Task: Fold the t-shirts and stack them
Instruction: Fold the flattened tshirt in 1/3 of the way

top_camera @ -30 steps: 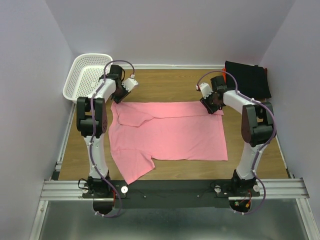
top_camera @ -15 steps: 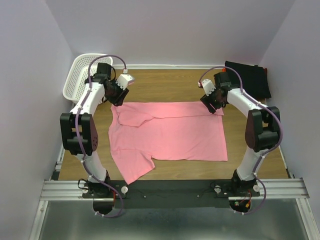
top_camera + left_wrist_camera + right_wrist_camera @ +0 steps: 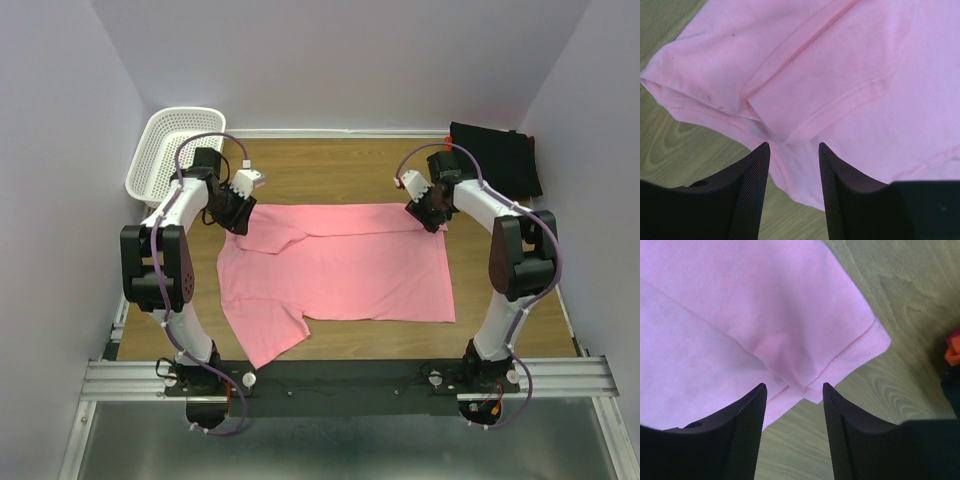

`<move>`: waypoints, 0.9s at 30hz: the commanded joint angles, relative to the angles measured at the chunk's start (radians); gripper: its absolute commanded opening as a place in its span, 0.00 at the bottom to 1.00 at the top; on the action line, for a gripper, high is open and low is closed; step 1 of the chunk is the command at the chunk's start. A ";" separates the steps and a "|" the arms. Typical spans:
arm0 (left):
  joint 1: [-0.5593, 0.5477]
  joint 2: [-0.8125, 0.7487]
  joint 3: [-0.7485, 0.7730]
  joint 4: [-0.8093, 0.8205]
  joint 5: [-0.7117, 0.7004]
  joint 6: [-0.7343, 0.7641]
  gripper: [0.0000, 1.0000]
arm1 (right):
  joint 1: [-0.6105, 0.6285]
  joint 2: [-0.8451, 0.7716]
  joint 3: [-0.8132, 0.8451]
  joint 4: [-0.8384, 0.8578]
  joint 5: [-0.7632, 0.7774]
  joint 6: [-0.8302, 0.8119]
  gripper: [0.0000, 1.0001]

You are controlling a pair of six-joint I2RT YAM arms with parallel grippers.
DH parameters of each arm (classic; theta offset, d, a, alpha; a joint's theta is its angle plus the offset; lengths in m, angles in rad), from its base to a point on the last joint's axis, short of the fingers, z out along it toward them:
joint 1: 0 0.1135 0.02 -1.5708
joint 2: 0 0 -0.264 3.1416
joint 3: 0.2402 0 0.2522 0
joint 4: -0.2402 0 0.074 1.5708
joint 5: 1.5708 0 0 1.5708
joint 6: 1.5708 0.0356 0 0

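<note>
A pink t-shirt (image 3: 335, 268) lies spread on the wooden table, its far edge folded over, one sleeve sticking out at the near left. My left gripper (image 3: 236, 218) is open just above the shirt's far left corner; its jaws straddle the folded sleeve edge (image 3: 775, 125). My right gripper (image 3: 433, 217) is open above the shirt's far right corner, its jaws either side of the hem corner (image 3: 812, 390). Neither holds cloth. A folded black t-shirt (image 3: 495, 158) lies at the far right.
A white plastic basket (image 3: 172, 150) stands at the far left corner. Purple walls close in the table on three sides. Bare wood (image 3: 335, 170) lies beyond the pink shirt. An orange scrap (image 3: 953, 352) shows at the right wrist view's edge.
Both grippers have risen a little over the pink shirt's far corners. The left arm shifted but stayed near the shirt's left corner. The shirt has not moved.
</note>
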 commanded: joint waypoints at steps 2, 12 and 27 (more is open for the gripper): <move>0.041 0.002 -0.003 0.026 0.048 -0.038 0.52 | -0.006 0.055 -0.009 -0.021 0.023 -0.038 0.54; 0.068 0.022 -0.009 0.040 0.066 -0.050 0.52 | -0.007 0.077 0.014 -0.020 0.049 -0.039 0.45; 0.071 0.058 -0.039 0.057 0.103 -0.076 0.48 | -0.006 0.074 0.023 -0.021 0.047 -0.045 0.20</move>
